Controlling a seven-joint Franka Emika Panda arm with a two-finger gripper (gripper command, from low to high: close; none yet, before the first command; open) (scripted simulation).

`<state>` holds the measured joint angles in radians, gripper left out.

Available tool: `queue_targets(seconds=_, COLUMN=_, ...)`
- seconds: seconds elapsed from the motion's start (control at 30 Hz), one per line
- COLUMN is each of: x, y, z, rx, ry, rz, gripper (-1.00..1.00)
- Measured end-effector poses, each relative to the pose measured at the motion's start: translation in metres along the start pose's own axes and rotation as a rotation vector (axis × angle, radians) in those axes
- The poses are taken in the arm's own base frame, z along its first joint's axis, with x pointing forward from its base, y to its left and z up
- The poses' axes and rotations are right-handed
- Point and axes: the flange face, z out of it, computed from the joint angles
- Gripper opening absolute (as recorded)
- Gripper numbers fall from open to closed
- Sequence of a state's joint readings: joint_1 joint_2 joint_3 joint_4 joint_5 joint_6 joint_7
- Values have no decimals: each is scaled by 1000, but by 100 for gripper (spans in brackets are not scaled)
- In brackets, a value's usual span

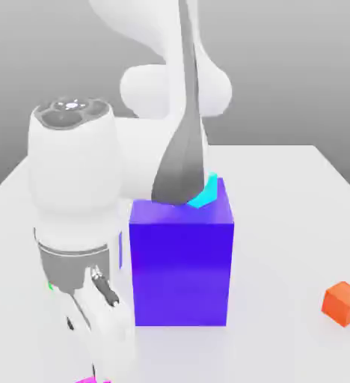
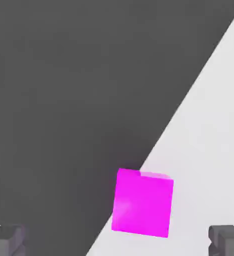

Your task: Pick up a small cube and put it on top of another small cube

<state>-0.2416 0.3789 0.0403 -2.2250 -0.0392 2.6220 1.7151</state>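
One white tabletop [image 1: 298, 224] carried everything, a plain matte surface under a grey, featureless backdrop; in the hand view its edge ran as a diagonal against dark grey ground beyond. No brand, label or writing could be read anywhere.

Largest in the exterior view was the white robot arm [image 1: 77, 179], which stood over the tabletop's near edge toward the exterior view's left and hid much of the surface behind it. Next came the large blue-purple block [image 1: 182, 265], upright near the middle of the tabletop, just beside the arm. A cyan cube [image 1: 208, 192] showed on the block's top face, partly covered by a dark grey tapering shape [image 1: 184, 161] in front of it. An orange cube [image 1: 345, 303] sat well apart, by the tabletop's edge on the exterior view's right.

The gripper [image 2: 117, 240] hung low with its two dark fingertips [image 2: 228, 240] spread wide apart, holding nothing. The small magenta cube [image 2: 142, 202] lay on the tabletop right at its edge, between the spread fingertips' lines and touching neither. In the exterior view only a sliver of it showed, cut off at the frame's lower border under the arm. A green speck [image 1: 50, 286] peeked from behind the arm's wrist, too small to identify.
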Motion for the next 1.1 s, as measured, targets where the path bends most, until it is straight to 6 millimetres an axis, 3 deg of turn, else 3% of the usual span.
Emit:
queue_targets(seconds=0.13, x=2, y=2, z=63, rx=-19, ry=-6, rz=25, gripper=0)
queue_targets(seconds=0.17, x=2, y=3, z=72, rx=-19, ry=-4, rz=26, gripper=-100)
queue_targets(seconds=0.37, x=2, y=3, z=76, rx=-17, ry=-4, rz=26, gripper=-100)
queue_targets(seconds=0.43, x=2, y=2, z=61, rx=-18, ry=-8, rz=27, gripper=-100)
queue_targets(seconds=0.53, x=4, y=3, z=20, rx=-18, ry=-3, rz=26, gripper=-100)
queue_targets(seconds=0.57, x=14, y=8, z=11, rx=-18, ry=4, rz=23, gripper=-100)
queue_targets(seconds=0.73, x=82, y=54, z=-15, rx=-22, ry=34, rz=5, gripper=-100)
queue_targets(seconds=0.9, x=148, y=116, z=-33, rx=-28, ry=40, rz=13, gripper=-100)
queue_targets(seconds=1.0, x=176, y=157, z=-40, rx=-28, ry=31, rz=13, gripper=-100)
queue_targets(seconds=1.1, x=187, y=197, z=-44, rx=-24, ry=13, rz=-10, gripper=-100)
